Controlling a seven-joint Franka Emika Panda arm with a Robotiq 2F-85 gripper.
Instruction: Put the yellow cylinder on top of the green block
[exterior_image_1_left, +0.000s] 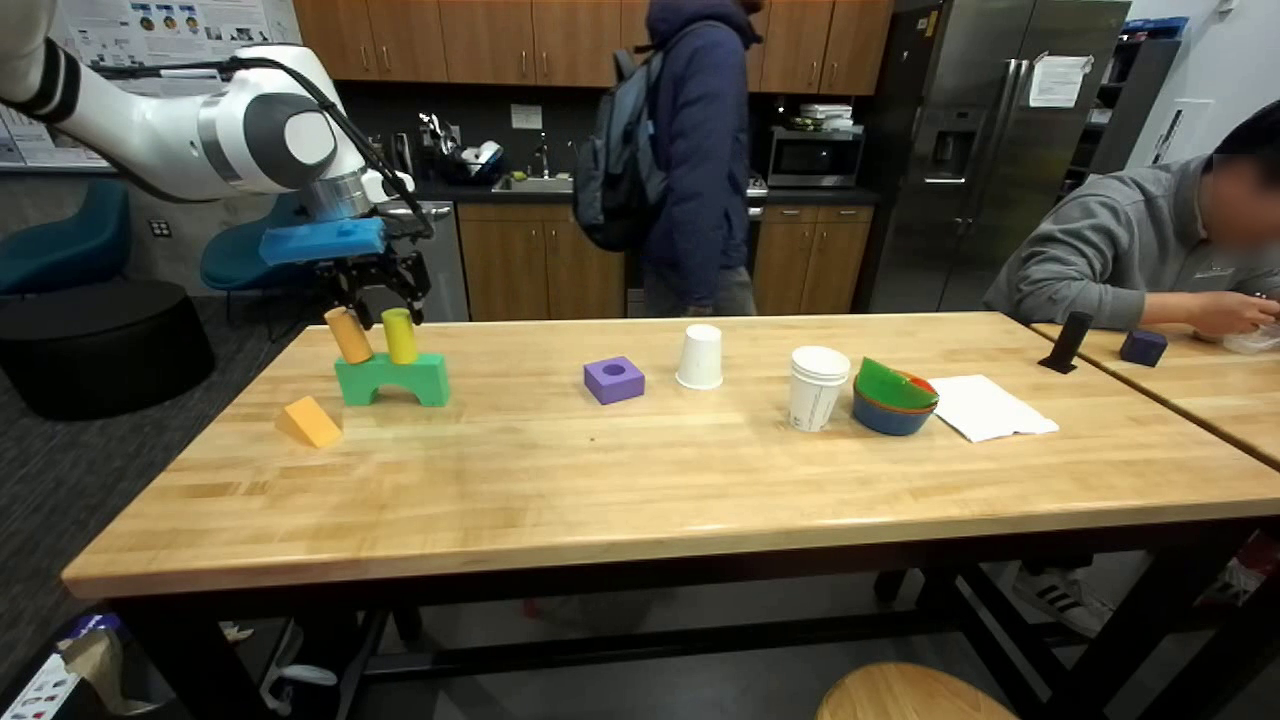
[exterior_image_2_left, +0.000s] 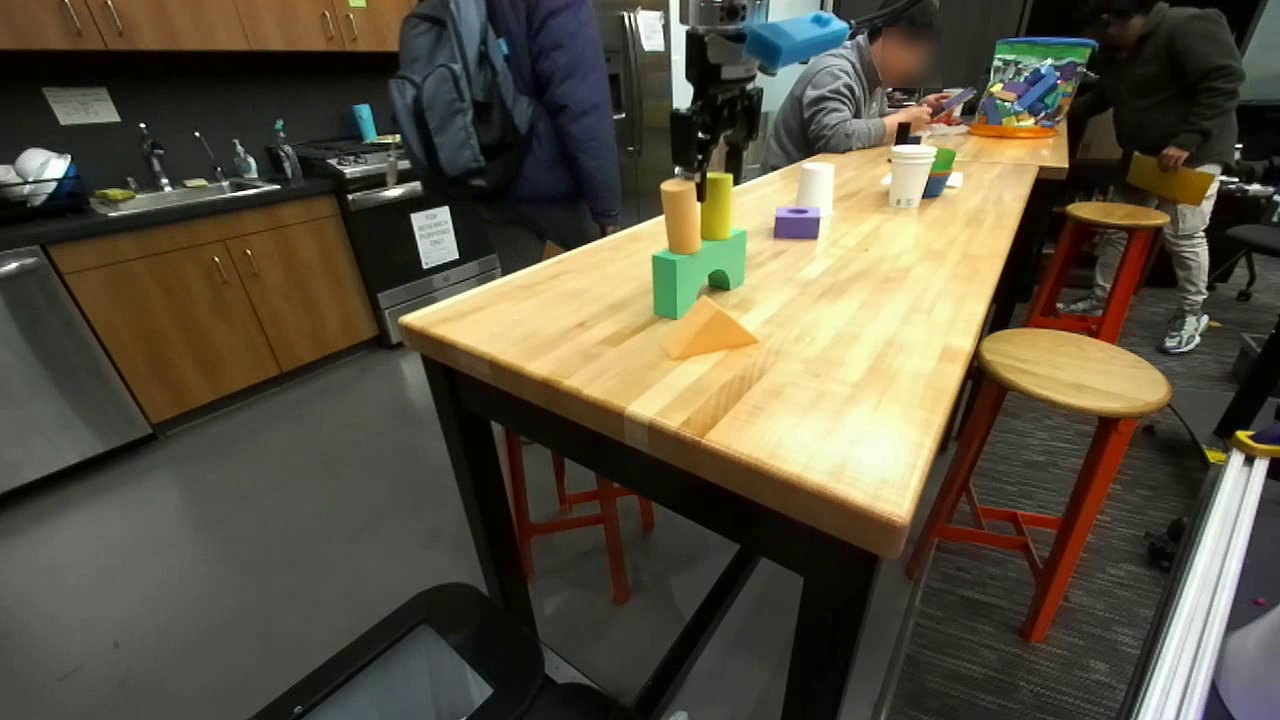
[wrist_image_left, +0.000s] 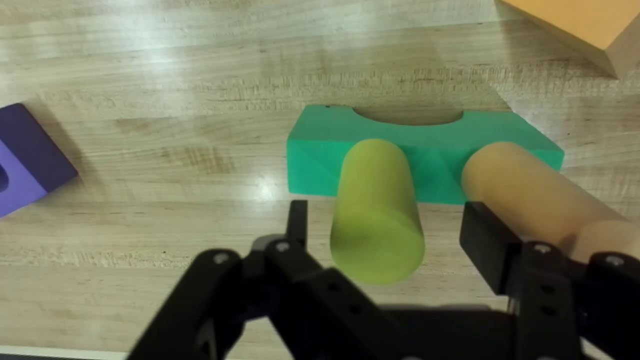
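The yellow cylinder (exterior_image_1_left: 400, 337) stands on top of the green block (exterior_image_1_left: 425, 378), an arch, in both exterior views (exterior_image_2_left: 716, 207) (exterior_image_2_left: 672, 285). In the wrist view the yellow cylinder (wrist_image_left: 378, 210) rises from the green block (wrist_image_left: 320, 165). My gripper (wrist_image_left: 392, 232) is open, with one finger on each side of the yellow cylinder's top and a gap on both sides. It also shows just above the cylinders in an exterior view (exterior_image_1_left: 388, 300). An orange-tan cylinder (wrist_image_left: 530, 192) stands on the same block, very close to the right finger; it looks tilted in an exterior view (exterior_image_1_left: 347, 335).
A yellow-orange slanted block (exterior_image_1_left: 312, 422) lies on the table (exterior_image_1_left: 560, 500) near the green block. A purple block (exterior_image_1_left: 614, 380) stands farther along, then white cups (exterior_image_1_left: 700, 357) (exterior_image_1_left: 817, 390), stacked bowls (exterior_image_1_left: 893, 410) and white paper (exterior_image_1_left: 990, 408). A person (exterior_image_1_left: 1120, 240) sits at the far end.
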